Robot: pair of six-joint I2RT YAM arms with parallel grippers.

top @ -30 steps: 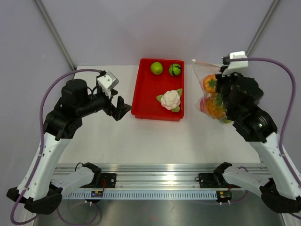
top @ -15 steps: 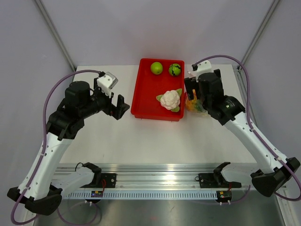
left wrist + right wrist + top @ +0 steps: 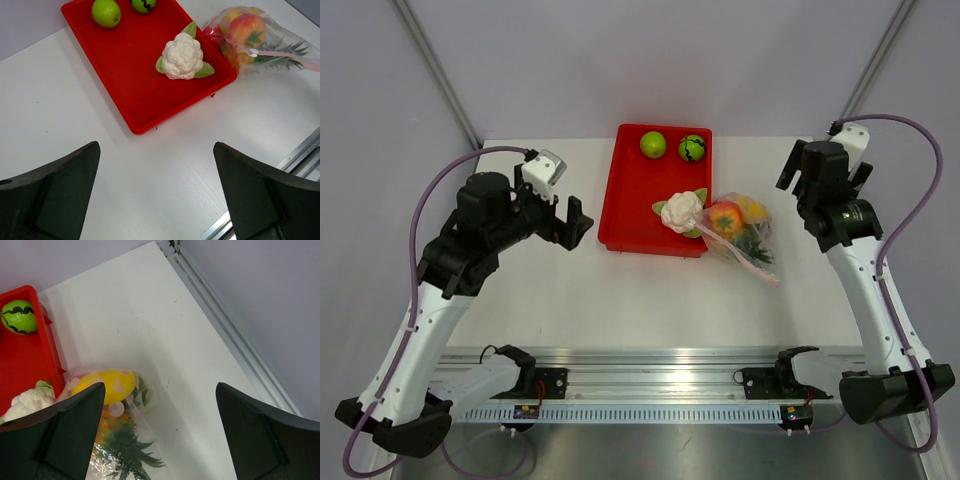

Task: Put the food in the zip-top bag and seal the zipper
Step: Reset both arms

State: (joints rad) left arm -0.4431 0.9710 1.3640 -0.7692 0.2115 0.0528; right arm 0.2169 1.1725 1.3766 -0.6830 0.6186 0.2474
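The zip-top bag point(image 3: 742, 232) lies on the table against the right side of the red tray point(image 3: 630, 200). Inside it are a red-orange fruit point(image 3: 725, 218), a yellow fruit point(image 3: 102, 385) and a pineapple with green leaves point(image 3: 127, 450). Its pink zipper point(image 3: 757, 268) runs along the near edge; I cannot tell whether it is sealed. A white cauliflower point(image 3: 182, 56), a green apple point(image 3: 106, 12) and a striped green ball point(image 3: 19, 316) sit in the tray. My right gripper point(image 3: 825, 172) hangs open above the table, right of the bag, holding nothing. My left gripper point(image 3: 578, 225) is open left of the tray.
The tray stands at the back middle of the white table point(image 3: 570, 300). A metal rail point(image 3: 650, 385) runs along the near edge, and another edge rail point(image 3: 225, 325) along the table's right side. Grey walls stand close behind.
The right gripper opened and let go of the bag, which now lies at the tray's side. The right arm has pulled away to the right. The left arm barely moved.
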